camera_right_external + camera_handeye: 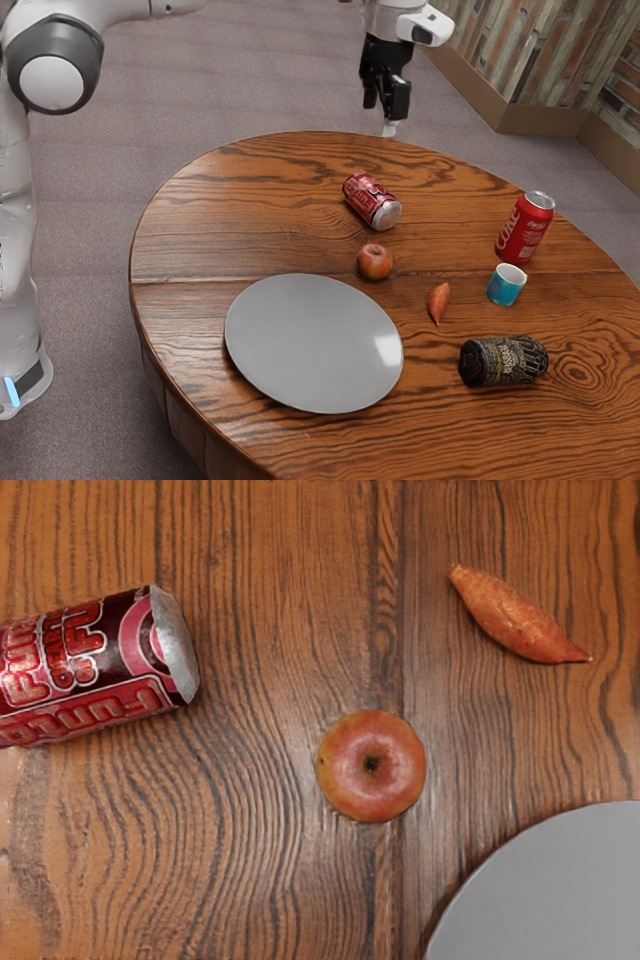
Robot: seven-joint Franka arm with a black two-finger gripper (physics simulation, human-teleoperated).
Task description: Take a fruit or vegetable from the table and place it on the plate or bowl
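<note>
A red-yellow apple stands on the round wooden table, just beyond the far rim of the flat grey plate. An orange sweet potato lies toward the exterior view's right of the apple. My gripper hangs high above the table's far edge, open and holding nothing. In the wrist view the apple sits almost straight below the hand.
A red can lies on its side behind the apple. An upright red cola can, a small teal cup and a dark can lying down occupy the exterior view's right side.
</note>
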